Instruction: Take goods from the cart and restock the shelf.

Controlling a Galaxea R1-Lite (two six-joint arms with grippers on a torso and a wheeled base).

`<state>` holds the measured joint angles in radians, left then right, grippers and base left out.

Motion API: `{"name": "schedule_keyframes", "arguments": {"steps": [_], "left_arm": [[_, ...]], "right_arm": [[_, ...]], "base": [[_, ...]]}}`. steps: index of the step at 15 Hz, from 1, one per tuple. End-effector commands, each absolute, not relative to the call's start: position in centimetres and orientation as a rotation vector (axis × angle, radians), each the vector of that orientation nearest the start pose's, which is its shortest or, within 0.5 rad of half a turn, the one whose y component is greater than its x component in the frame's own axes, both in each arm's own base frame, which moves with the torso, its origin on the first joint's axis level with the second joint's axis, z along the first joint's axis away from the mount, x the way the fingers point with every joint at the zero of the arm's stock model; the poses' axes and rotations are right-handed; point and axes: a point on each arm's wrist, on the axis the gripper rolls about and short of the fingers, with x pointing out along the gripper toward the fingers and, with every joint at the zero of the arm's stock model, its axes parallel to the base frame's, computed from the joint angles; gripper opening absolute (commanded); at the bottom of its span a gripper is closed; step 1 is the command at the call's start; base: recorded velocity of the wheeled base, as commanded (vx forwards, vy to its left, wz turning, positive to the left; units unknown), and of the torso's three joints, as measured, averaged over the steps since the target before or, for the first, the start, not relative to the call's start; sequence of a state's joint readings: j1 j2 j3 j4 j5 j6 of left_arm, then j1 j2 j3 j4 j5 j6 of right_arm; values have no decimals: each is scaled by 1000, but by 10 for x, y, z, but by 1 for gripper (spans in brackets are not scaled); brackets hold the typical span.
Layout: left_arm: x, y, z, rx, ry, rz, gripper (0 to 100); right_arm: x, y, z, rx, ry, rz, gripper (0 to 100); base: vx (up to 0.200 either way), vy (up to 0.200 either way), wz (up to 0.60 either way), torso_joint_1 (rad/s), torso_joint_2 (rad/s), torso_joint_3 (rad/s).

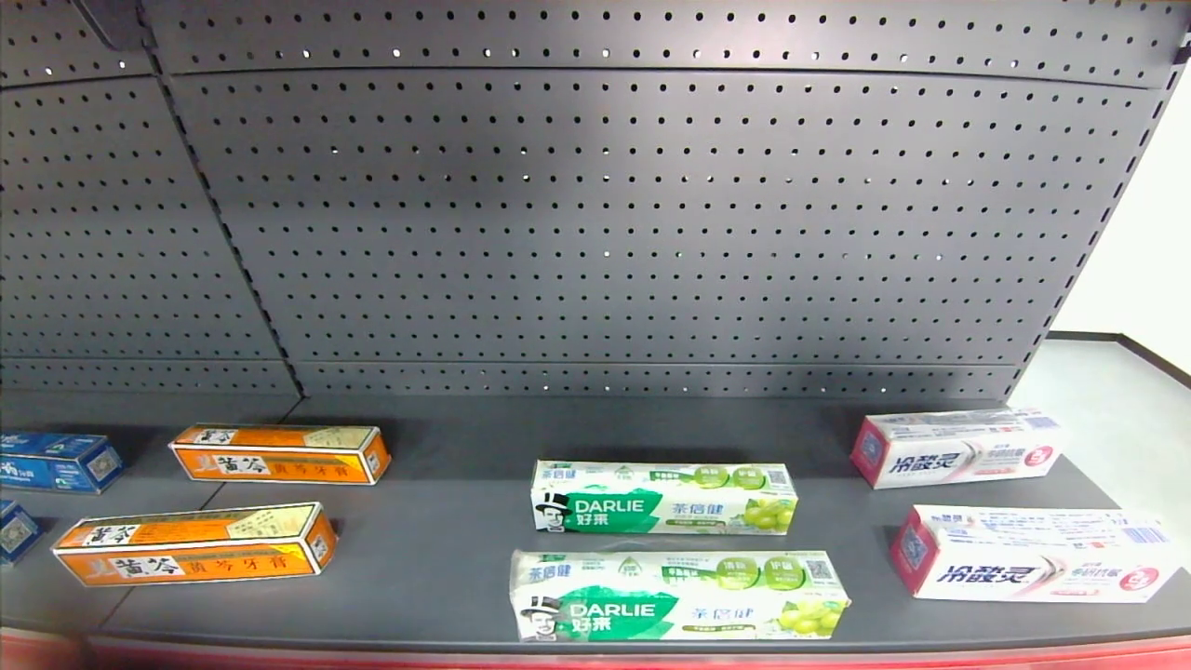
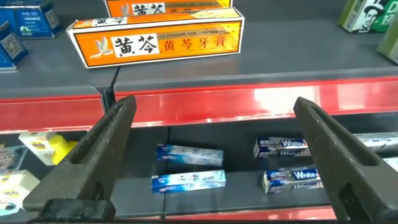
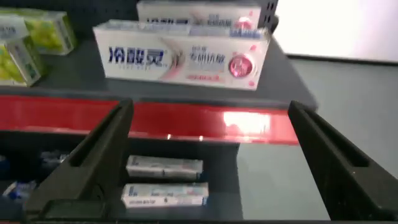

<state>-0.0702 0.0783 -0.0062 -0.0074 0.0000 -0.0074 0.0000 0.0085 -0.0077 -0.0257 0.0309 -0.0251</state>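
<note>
On the grey shelf [image 1: 447, 558] in the head view, in front of the pegboard back [image 1: 595, 233], toothpaste boxes lie flat in pairs, one behind the other. At my far left are two blue boxes [image 1: 56, 462], partly cut by the edge. Next come the rear orange box [image 1: 279, 453] and the front orange box [image 1: 195, 544]. In the middle lie the rear green box [image 1: 662, 498] and the front green box [image 1: 677, 596], the latter near the red front strip [image 1: 651, 656]. At my right are the rear pink-and-white box [image 1: 956, 448] and the front pink-and-white box [image 1: 1033, 555].

In the left wrist view, my left gripper [image 2: 214, 104] has its fingers spread wide with nothing between them. It faces the red strip, with the front orange box on the shelf above it. On the level below lie four blue-and-white toothpaste boxes [image 2: 189, 154] in two pairs.

In the right wrist view, my right gripper [image 3: 210, 107] is likewise spread and empty, facing the strip below the front pink-and-white box. Two pale boxes [image 3: 164, 166] lie on the lower level.
</note>
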Motion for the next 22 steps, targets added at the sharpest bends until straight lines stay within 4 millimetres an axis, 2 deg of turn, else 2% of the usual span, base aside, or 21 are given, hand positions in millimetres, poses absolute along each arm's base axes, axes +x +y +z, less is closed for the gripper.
{"name": "schedule_keyframes", "arguments": {"steps": [1,2,3,6,7,8,11,14,17,22], "left_arm": [[-17,1,79,2,69,-87,100],[-17,1,79,5,69,-95,100],[-17,0,79,6,70,-101,100],[-17,0,78,6,75,-101,100],[-17,1,78,21,73,-100,100],[-17,1,78,55,74,-91,100],[-18,-1,78,9,57,4,100],[-23,-1,76,23,-5,-46,100],[-23,-1,76,22,-5,-41,100],[-23,-1,76,6,-5,-38,100]], "right_arm": [[-25,0,83,6,-29,3,100],[-25,-1,82,20,-28,-27,100],[-25,-4,81,68,-30,-166,100],[-24,-3,81,51,-28,-130,100],[-24,0,79,-58,-17,-4,100],[-24,0,79,-52,-17,18,100],[-23,0,76,23,-6,-9,100],[-23,0,76,-2,-5,-3,100],[-23,0,76,-2,-5,-3,100],[-23,0,76,-2,-5,-3,100]], "base": [[0,0,0,0,0,0],[0,0,0,0,0,0],[0,0,0,0,0,0],[0,0,0,0,0,0],[0,0,0,0,0,0],[0,0,0,0,0,0],[0,0,0,0,0,0],[0,0,0,0,0,0],[-200,0,0,2,2,4],[0,0,0,0,0,0]]}}
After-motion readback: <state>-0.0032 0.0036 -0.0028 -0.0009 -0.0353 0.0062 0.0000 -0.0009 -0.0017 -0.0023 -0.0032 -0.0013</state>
